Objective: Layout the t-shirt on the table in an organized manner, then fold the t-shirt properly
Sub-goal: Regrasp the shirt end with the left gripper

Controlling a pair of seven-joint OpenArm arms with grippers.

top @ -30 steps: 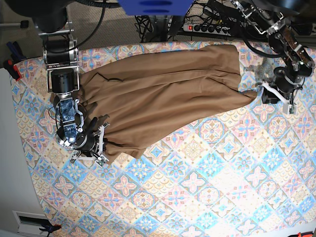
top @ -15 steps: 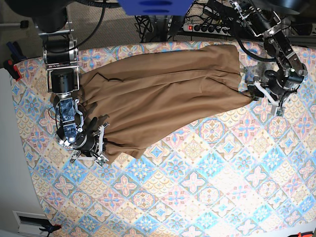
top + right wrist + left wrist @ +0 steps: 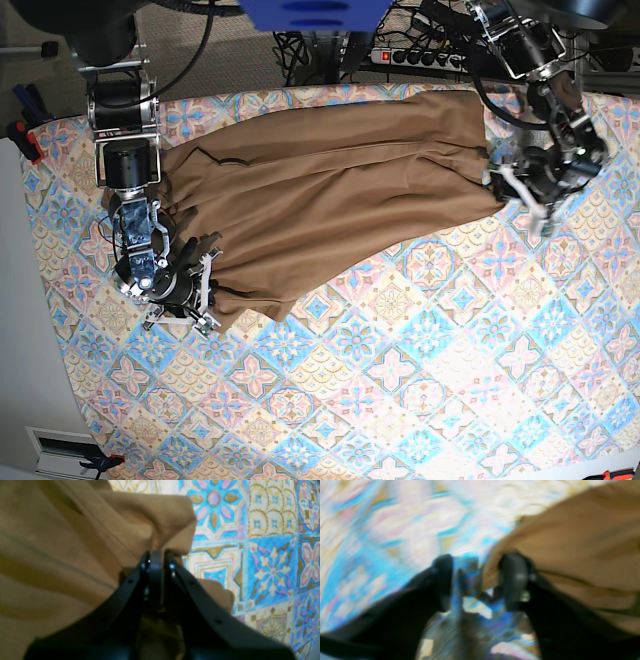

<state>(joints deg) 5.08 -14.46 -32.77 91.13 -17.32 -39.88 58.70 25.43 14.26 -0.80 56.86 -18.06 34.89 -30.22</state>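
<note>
Table [image 3: 400,380]: wide, with blue, pink and cream tiles.
T-shirt [image 3: 330,190]: brown, wrinkly, lying across the far half.
Floor [image 3: 240,55]: grey carpet behind the table, with a power strip [image 3: 420,57].
Right gripper [image 3: 156,560]: pinching a cloth fold.
Left gripper [image 3: 477,580]: fingers spread at the shirt's corner.

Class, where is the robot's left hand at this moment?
In the base view the left hand is at the upper right, at the right-hand corner of the t-shirt, over the table.
</note>
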